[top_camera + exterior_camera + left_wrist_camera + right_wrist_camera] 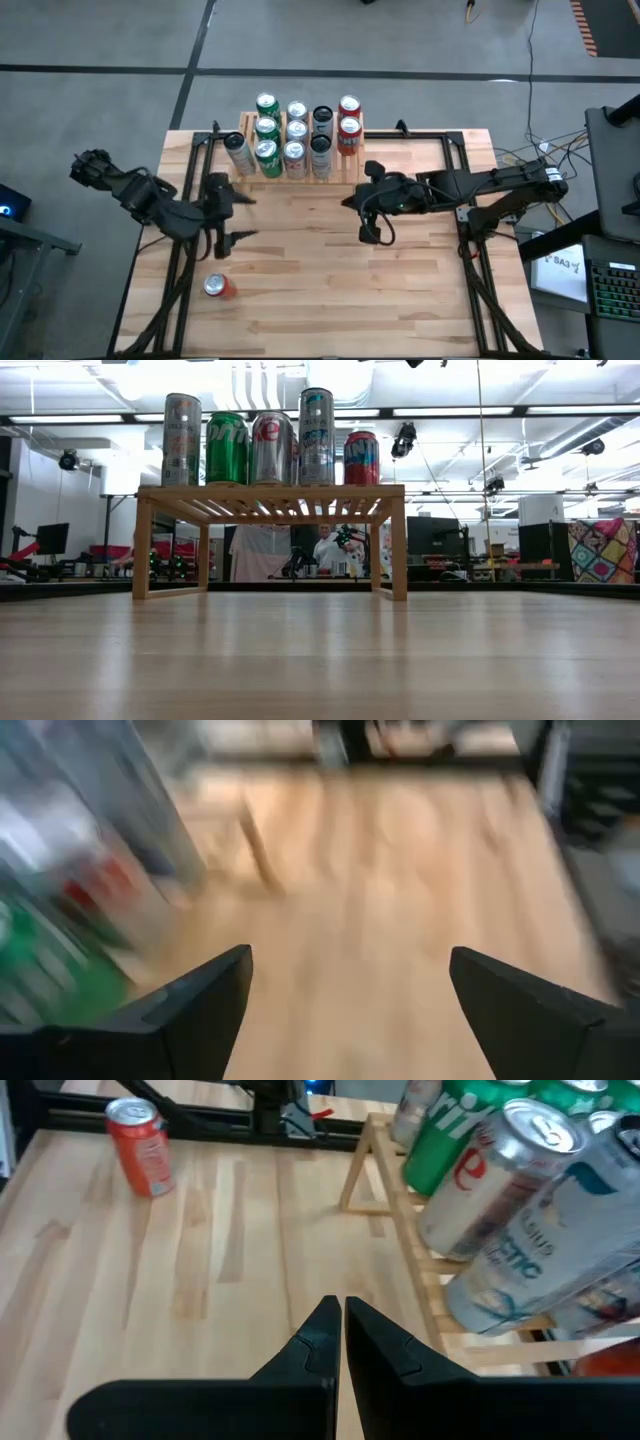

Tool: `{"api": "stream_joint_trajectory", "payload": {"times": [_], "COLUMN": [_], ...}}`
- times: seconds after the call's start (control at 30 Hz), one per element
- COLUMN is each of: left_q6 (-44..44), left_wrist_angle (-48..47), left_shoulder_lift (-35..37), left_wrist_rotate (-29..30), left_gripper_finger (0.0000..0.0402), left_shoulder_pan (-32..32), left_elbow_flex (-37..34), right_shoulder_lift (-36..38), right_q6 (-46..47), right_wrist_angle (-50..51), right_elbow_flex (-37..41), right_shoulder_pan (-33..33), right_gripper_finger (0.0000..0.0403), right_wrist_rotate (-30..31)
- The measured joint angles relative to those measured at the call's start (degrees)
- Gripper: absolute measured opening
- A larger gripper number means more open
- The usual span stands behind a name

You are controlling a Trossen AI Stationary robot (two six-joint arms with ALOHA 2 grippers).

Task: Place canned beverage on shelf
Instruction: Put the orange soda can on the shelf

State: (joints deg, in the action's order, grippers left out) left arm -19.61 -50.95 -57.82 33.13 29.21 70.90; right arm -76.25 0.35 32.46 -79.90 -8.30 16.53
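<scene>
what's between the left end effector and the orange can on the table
Nothing: in the high view only bare tabletop separates the open left end effector from the orange can, which stands alone nearer the table's front edge.

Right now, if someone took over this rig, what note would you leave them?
Left end effector: open, empty, over the table's left side between the shelf and the orange can.
Right end effector: shut, empty, over the table in front of the shelf's right half.
Shelf: at the table's far edge, already carrying eleven cans.
Orange can: standing alone on the table, near the front left.
Done: shelf largely stocked.
Left: pick up the orange can, likely with the left arm, and set it on the shelf.
</scene>
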Motion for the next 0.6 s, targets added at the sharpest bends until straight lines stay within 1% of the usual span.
{"api": "stream_joint_trajectory", "payload": {"times": [0.1, 0.17, 0.27, 0.33, 0.4, 0.6], "left_q6": [-13.89, -21.67, -30.66, -33.13, -35.17, -39.87], "left_wrist_angle": [-12.57, -19.79, -25.85, -27.99, -28.77, -31.75], "left_shoulder_lift": [-4.82, -8.17, -12.82, -15.45, -17.96, -24.40], "left_wrist_rotate": [-10.25, -15.81, -21.50, -25.26, -26.86, -27.77], "left_gripper_finger": [0.0324, 0.0324, 0.0324, 0.0324, 0.0324, 0.0324], "left_shoulder_pan": [0.02, 0.24, 2.17, 4.21, 6.46, 11.43], "left_elbow_flex": [6.96, 10.35, 12.92, 13.50, 13.44, 13.17], "right_shoulder_lift": [-0.02, -0.02, -0.02, -0.02, -0.02, -0.02], "right_q6": [1.70, 2.84, 3.13, 3.06, 3.37, 4.37], "right_wrist_angle": [0.64, 2.12, 2.61, 2.57, 2.62, 2.57], "right_elbow_flex": [0.25, 0.56, 1.50, 1.95, 2.35, 3.59], "right_shoulder_pan": [-0.40, -0.74, -1.65, -2.08, -2.25, -3.82], "right_gripper_finger": [0.0009, 0.0009, 0.0009, 0.0009, 0.0009, 0.0009], "right_wrist_rotate": [-0.07, 0.02, -0.01, -0.10, -0.13, -0.08]}}
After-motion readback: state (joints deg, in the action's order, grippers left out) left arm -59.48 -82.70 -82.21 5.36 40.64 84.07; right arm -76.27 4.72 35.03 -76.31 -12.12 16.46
